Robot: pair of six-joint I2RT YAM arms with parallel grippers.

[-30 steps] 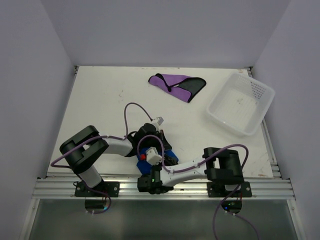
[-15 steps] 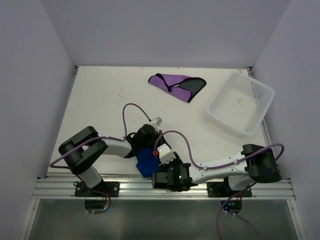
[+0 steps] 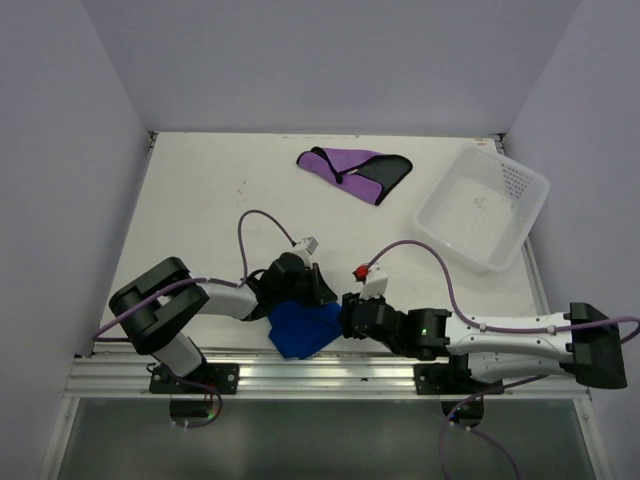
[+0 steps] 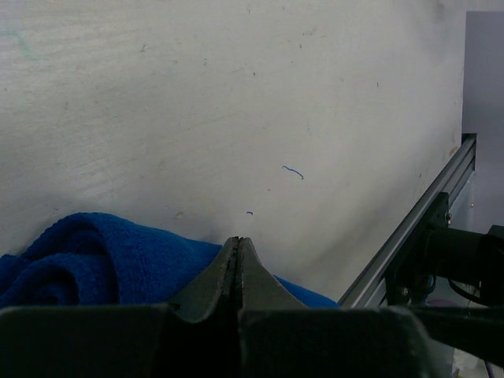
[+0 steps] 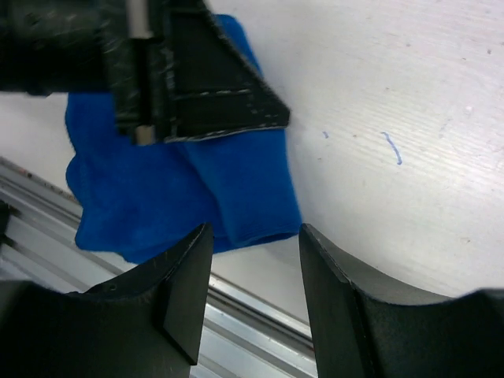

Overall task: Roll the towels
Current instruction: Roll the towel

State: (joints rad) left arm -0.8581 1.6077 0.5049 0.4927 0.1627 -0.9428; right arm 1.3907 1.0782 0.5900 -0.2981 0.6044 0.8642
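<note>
The blue towel (image 3: 303, 330) lies bunched and partly folded near the table's front edge, also in the left wrist view (image 4: 79, 252) and the right wrist view (image 5: 181, 197). My left gripper (image 3: 315, 297) rests on its upper edge, and its jaws (image 4: 238, 241) are pressed together with nothing visible between them. My right gripper (image 3: 346, 318) is at the towel's right side, open (image 5: 253, 235), its fingers straddling the towel's near corner without touching it. The purple towel (image 3: 355, 170) with a black section lies flat at the far middle of the table.
A white perforated basket (image 3: 482, 205) stands at the right back. The aluminium rail (image 3: 330, 372) runs along the near edge just below the blue towel, also seen in the right wrist view (image 5: 47, 228). The left gripper's finger (image 5: 213, 87) lies over the towel.
The right arm has swung out and stretched flat to the right, its gripper coming off the blue towel and opening wider. The towel now shows more. The left gripper stays shut.
</note>
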